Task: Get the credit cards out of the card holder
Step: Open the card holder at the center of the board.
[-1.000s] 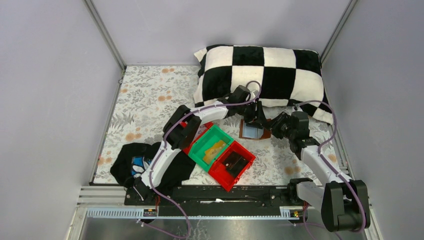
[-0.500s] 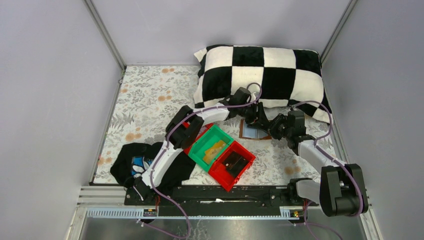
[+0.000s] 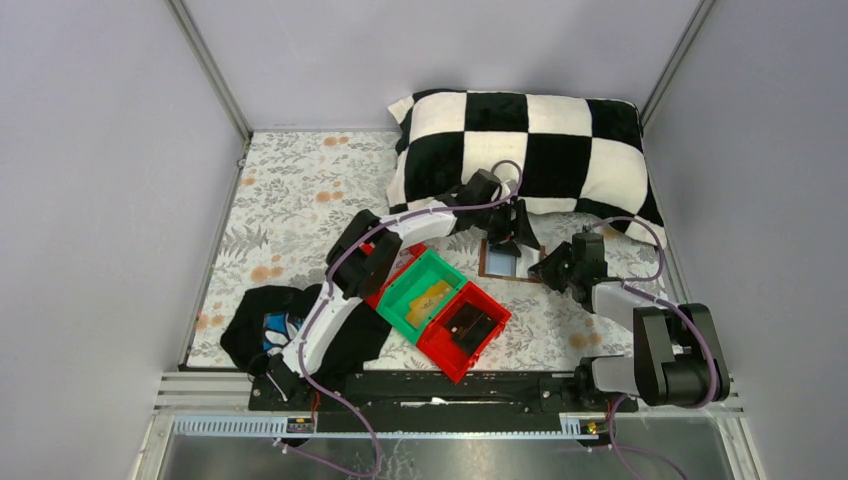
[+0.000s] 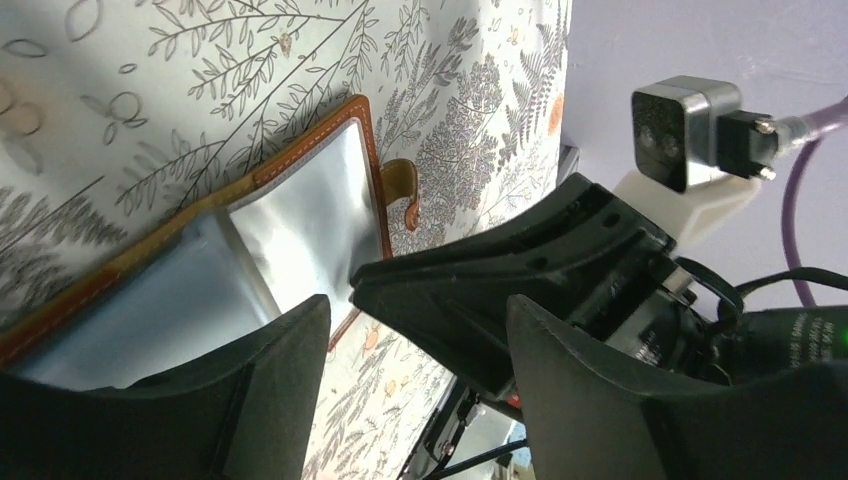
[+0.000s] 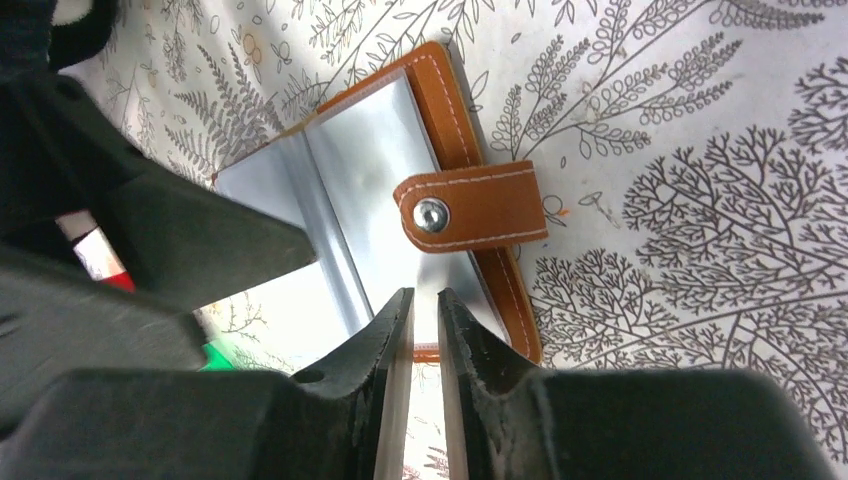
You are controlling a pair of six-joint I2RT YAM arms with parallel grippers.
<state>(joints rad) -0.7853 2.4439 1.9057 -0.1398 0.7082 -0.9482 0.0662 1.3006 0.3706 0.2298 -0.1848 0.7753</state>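
Right wrist view: the card holder [image 5: 380, 190] lies open and flat on the flowery desk [image 5: 700, 200], in the upper middle of the frame. Its brown strap [image 5: 470, 208], with a silver snap, is folded over the shiny grey inside. The credit cards should be in those grey panels, but I cannot tell a card from a panel here.

The right hand [image 5: 421, 297] is at the lower edge of the holder, just under the strap. Its two fingers are nearly together, with only a thin gap. I cannot tell if a card edge is caught in that gap.

In the left wrist view, the left hand [image 4: 418, 305] fills the bottom of the frame. Its fingers are wide apart and hold nothing. One finger hangs over the holder's far panel, and I cannot tell if it presses down.

From the top, the holder is right of the middle, just below the checked pillow [image 3: 520, 140]. A green bin [image 3: 425, 290] and a red bin [image 3: 465, 328] sit to its lower left.

What could go wrong:
- The right hand may pinch a grey panel and not a card. Then the whole holder would slide or lift.
- The strap may block the card.
- The two hands are very close and could bump.
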